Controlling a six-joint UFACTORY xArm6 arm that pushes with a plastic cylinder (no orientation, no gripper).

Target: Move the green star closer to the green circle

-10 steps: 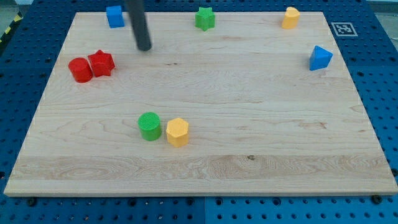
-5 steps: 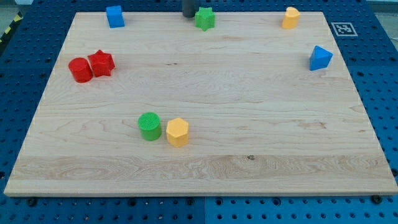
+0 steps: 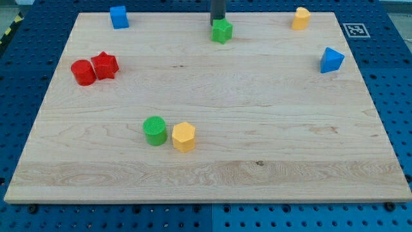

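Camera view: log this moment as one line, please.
tip: my tip at top edge of green star block | target: green circle block, far toward bottom-left beside yellow hexagon block | step: star not yet near

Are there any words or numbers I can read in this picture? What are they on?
No words, letters or numbers can be read here.
The only sign is a black-and-white square marker at the wooden board's top right corner; it is a pattern, not text.
The blocks, such as the green star and green circle, carry no writing, and neither does my tip, just above the star.
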